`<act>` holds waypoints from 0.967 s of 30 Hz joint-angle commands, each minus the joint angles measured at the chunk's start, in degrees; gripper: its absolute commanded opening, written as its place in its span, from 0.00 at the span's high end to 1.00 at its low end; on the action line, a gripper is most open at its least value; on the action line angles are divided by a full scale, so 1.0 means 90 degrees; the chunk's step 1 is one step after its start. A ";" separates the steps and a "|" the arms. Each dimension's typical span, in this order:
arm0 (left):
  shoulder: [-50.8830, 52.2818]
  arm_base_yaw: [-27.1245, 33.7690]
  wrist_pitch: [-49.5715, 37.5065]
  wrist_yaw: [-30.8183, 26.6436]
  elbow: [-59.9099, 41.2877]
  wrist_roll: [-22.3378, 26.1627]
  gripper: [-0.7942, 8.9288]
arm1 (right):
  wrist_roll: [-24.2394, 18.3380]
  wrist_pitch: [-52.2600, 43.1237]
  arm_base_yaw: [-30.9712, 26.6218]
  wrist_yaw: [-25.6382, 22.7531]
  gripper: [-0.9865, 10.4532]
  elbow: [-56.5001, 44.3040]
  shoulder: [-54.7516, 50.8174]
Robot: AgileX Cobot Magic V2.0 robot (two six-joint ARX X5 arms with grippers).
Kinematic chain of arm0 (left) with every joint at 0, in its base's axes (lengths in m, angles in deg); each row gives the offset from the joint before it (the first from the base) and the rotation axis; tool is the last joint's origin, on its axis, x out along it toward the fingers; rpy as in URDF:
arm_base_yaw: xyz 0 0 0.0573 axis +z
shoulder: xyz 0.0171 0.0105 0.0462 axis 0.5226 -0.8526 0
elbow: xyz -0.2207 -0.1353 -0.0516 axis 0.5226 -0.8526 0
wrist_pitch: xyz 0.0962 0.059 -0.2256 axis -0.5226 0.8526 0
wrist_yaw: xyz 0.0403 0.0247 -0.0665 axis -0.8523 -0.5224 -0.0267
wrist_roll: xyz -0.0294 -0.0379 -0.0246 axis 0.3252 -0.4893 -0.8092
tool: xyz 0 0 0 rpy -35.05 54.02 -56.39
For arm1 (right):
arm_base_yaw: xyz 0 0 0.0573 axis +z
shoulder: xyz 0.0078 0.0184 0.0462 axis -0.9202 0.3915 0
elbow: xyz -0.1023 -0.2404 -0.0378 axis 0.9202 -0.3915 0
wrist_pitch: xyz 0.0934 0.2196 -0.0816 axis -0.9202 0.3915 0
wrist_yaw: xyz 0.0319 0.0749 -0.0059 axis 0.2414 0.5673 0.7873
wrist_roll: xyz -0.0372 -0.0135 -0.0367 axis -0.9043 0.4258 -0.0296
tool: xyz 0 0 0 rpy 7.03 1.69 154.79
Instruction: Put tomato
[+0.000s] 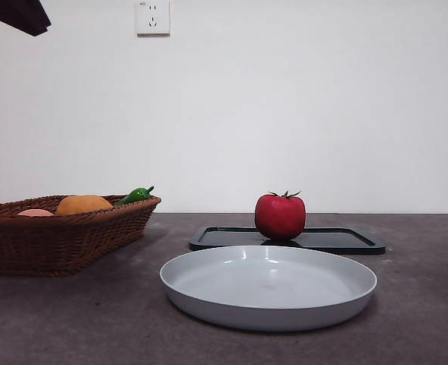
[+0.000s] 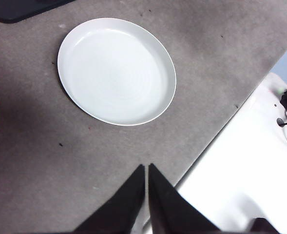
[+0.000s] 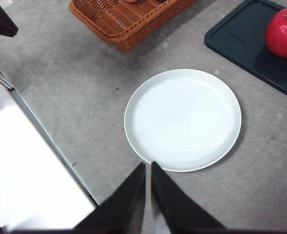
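The glossy red tomato (image 1: 280, 216) with its green stem star stands upright on a flat black tray (image 1: 338, 240) behind a white plate (image 1: 269, 285); the right wrist view catches the tomato (image 3: 283, 33) on the tray (image 3: 240, 41) too. Nothing lies on the plate (image 3: 182, 119), also seen in the left wrist view (image 2: 116, 70). My left gripper (image 2: 146, 168) hovers shut above the table's near edge, away from the plate. My right gripper (image 3: 148, 165) is shut as well, held well above the table. Neither holds anything.
A brown wicker basket (image 1: 56, 232) at the left holds an orange fruit (image 1: 84, 204), a green pepper (image 1: 136, 195) and a pale pinkish item (image 1: 35, 213). A black arm tip (image 1: 18, 15) shows at the top left corner. A wall socket (image 1: 153, 17) sits high on the white wall.
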 commanded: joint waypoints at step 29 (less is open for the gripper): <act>0.4634 0.3679 -0.5586 -0.2489 -0.4656 0.0804 0.91 | 0.0068 -0.0078 0.0044 0.0002 0.91 0.0049 0.0029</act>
